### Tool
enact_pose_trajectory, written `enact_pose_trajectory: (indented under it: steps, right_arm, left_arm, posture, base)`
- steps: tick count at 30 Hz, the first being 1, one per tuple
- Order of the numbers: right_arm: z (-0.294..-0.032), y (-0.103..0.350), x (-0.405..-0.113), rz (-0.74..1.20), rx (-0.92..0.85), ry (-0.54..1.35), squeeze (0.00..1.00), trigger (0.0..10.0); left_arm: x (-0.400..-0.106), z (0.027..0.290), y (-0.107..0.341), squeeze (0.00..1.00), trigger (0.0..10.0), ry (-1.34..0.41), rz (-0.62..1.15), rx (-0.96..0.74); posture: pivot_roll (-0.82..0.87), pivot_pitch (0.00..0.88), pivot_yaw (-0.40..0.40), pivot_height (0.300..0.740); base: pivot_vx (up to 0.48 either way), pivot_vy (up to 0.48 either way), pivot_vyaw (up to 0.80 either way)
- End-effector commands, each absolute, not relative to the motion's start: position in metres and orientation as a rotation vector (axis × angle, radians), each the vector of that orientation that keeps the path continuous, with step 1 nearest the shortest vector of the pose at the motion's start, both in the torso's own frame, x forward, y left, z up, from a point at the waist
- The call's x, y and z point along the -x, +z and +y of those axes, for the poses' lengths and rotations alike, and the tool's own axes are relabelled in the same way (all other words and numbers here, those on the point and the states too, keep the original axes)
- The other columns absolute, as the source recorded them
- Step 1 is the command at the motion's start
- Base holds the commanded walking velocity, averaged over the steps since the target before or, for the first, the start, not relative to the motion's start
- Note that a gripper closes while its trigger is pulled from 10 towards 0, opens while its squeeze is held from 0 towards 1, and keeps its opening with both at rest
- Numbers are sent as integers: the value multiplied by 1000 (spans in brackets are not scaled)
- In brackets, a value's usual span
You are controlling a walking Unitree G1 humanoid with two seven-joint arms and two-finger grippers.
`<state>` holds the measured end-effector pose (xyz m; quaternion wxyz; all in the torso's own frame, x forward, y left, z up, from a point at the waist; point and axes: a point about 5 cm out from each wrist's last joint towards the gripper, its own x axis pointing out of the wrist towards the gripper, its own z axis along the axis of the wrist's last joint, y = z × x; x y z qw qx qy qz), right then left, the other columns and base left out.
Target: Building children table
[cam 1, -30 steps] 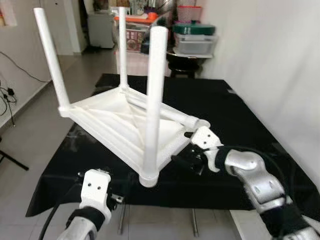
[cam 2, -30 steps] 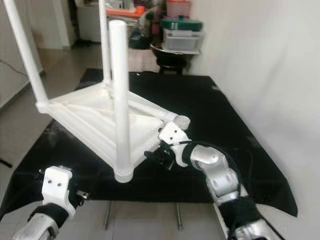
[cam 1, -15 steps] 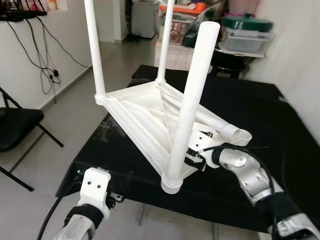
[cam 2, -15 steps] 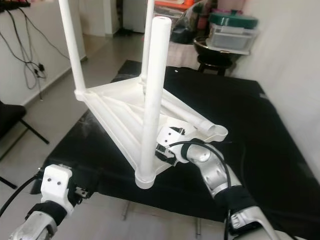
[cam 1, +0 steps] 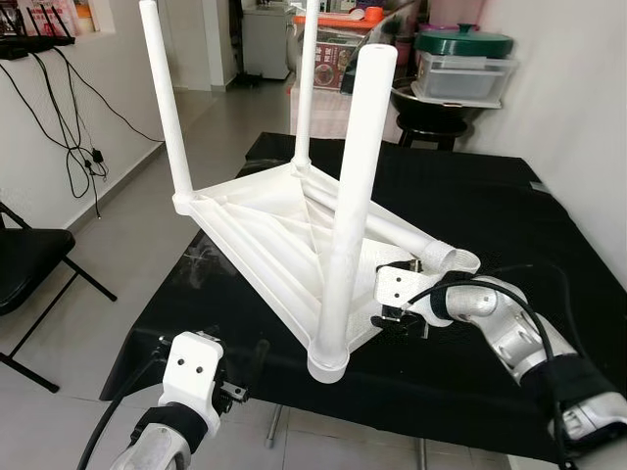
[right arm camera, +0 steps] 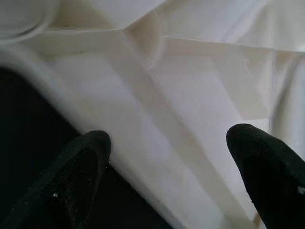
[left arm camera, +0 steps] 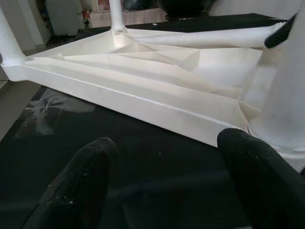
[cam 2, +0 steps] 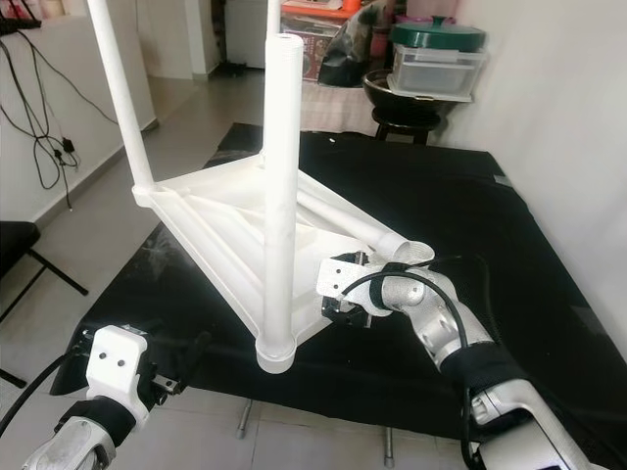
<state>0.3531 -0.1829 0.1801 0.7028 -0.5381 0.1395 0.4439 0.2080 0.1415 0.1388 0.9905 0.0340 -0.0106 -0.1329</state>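
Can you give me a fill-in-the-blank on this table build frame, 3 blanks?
1. The white table lies upside down on a ____ cloth.
2. ____ legs stand upright in its corners; one more leg lies loose across the underside.
3. The ____ gripper is at the table's edge, fingers open.

Missing words: black; three; right

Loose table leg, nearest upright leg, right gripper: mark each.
Loose table leg (cam 1: pixel 392 227), left eye view, mid tube.
Nearest upright leg (cam 1: pixel 351 196), left eye view, mid shaft.
Right gripper (right arm camera: pixel 167 157), right wrist view, between fingers.
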Motion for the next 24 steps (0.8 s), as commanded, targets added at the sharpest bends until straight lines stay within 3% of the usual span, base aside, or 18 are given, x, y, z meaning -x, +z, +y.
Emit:
enact_pose_trajectory:
  steps: [1, 11, 24]
  right_arm:
    - [-195, 169, -350, 432, 1246, 1058, 0, 10000]
    - [-222, 199, -375, 561, 1461, 933, 0, 10000]
    - [-182, 196, -387, 509, 1609, 1043, 0, 10000]
  left_arm:
    - [-203, 140, 137, 0, 10000, -293, 1, -96]
    - [-181, 131, 138, 0, 10000, -342, 37, -66]
    - [-172, 127, 142, 0, 10000, -353, 56, -52]
  posture:
    - [16, 55, -81, 740]
    - [50, 123, -108, 740]
    - [50, 172, -123, 740]
  base:
    - [0, 0, 0]
    - [0, 0, 0]
    - [0, 0, 0]
